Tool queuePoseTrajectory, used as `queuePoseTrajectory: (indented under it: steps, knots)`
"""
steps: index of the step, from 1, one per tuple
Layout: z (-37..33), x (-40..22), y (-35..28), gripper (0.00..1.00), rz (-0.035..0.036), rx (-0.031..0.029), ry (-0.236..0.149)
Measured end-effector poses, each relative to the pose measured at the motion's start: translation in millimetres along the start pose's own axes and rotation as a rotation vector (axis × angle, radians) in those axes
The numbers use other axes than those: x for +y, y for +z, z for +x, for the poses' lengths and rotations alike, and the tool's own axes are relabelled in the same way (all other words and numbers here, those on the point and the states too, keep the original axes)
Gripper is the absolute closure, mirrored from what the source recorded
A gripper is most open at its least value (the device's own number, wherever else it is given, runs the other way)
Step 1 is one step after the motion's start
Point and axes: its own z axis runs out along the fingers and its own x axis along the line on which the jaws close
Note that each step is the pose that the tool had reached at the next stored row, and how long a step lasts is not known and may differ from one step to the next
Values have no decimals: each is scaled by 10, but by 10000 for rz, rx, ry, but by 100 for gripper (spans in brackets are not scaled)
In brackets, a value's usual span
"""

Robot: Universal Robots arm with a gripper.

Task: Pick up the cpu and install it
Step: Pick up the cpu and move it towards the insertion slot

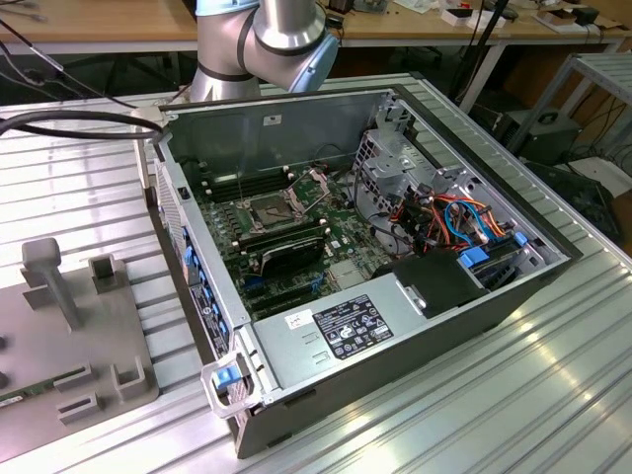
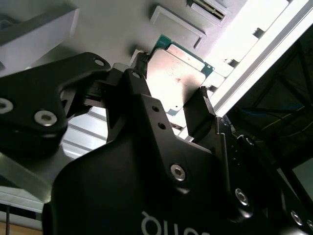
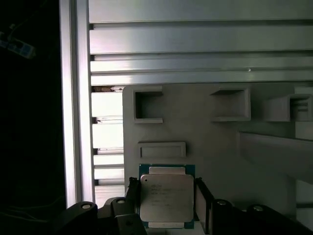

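The cpu (image 3: 166,198) is a small flat square chip with a dull silver-grey top on a green board. In both wrist views it sits between my black fingers, above the grey fixture plate (image 3: 220,147). My gripper (image 3: 166,198) is shut on the cpu (image 2: 177,81), with one finger against each of two opposite edges. Whether the chip rests on the plate or hangs just above it I cannot tell. In the exterior view the open computer case (image 1: 365,365) lies on the table, with the dark square socket (image 1: 269,209) on its green board.
Raised grey blocks and pockets (image 3: 146,105) stand on the fixture plate (image 1: 69,346) close to the chip. Ribbed aluminium table slats (image 3: 195,39) end at an edge (image 3: 73,98). Long black memory sticks (image 1: 286,244), cables (image 1: 444,222) and a power supply (image 1: 336,331) crowd the case.
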Motion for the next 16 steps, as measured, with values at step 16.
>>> queuePoseTrajectory:
  steps: [16]
  knots:
    - [-2, 5, -244, 45, 0, 1, 0]
